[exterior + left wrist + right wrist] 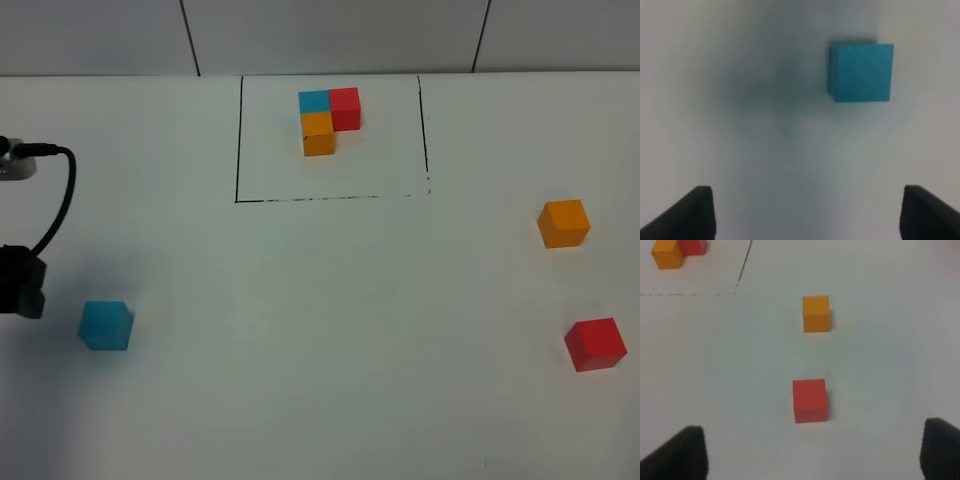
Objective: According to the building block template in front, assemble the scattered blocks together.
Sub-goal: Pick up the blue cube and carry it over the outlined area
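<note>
The white table fills nearly the whole high picture. At the top middle of it is a thin black-lined box. Inside the box sits the building block template: a blue cube and a red cube side by side, with an orange cube touching the blue one on the near side, making an L.

The three loose blocks lie well apart from each other. The blue block is at the lower left of the high picture. The orange block is at the right, about halfway down. The red block is at the lower right, near the orange one but not touching it.

A black part of the left arm shows at the left edge, just beside the blue block. So the left arm is the near one for blue, and the right arm is the near one for red and orange.

The left claw is wide open with nothing in it. The blue block lies out in front of it, not in line with the gap between its black fingers, but off to one side. I think the claw must shift sideways and go forward before it can close.

The right claw is wide open and empty too. The red block sits straight ahead of its gap, with the orange block farther on.
</note>
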Controlling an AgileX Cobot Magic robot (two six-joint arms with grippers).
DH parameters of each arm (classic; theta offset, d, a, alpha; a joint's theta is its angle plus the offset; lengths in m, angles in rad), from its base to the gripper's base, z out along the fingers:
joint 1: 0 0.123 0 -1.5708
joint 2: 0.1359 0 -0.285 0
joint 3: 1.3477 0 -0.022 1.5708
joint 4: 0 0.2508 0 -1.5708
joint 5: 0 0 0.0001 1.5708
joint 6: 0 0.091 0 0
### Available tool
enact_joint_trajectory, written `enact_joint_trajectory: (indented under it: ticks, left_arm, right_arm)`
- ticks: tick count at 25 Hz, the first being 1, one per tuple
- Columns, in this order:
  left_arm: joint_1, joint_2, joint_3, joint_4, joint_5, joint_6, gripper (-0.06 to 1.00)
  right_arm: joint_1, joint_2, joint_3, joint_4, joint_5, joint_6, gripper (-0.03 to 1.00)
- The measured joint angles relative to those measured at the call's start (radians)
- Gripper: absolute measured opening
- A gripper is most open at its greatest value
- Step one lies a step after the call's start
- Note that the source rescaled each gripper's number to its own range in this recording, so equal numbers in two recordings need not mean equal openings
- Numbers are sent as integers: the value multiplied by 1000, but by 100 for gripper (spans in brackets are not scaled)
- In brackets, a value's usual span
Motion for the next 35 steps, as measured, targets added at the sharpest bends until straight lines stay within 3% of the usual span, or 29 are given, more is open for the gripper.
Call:
enact_joint_trajectory:
  ticks: [5, 10, 17, 25, 35]
  left_arm:
    - [-90, 78, 0, 1, -88, -46, 76]
    - [-133, 169, 0, 2, -146, -78, 76]
    - [-134, 244, 6, 12, -185, -98, 76]
    - [-134, 247, 128, 30, -384, -130, 76]
    - [-134, 332, 132, 30, -441, -131, 76]
  right_arm:
    - [0, 0, 0, 0, 0, 0, 73]
    - [0, 0, 0, 0, 0, 0, 73]
    - [0, 0, 0, 0, 0, 0, 73]
    - [0, 0, 0, 0, 0, 0, 73]
    - [0, 0, 0, 0, 0, 0, 73]
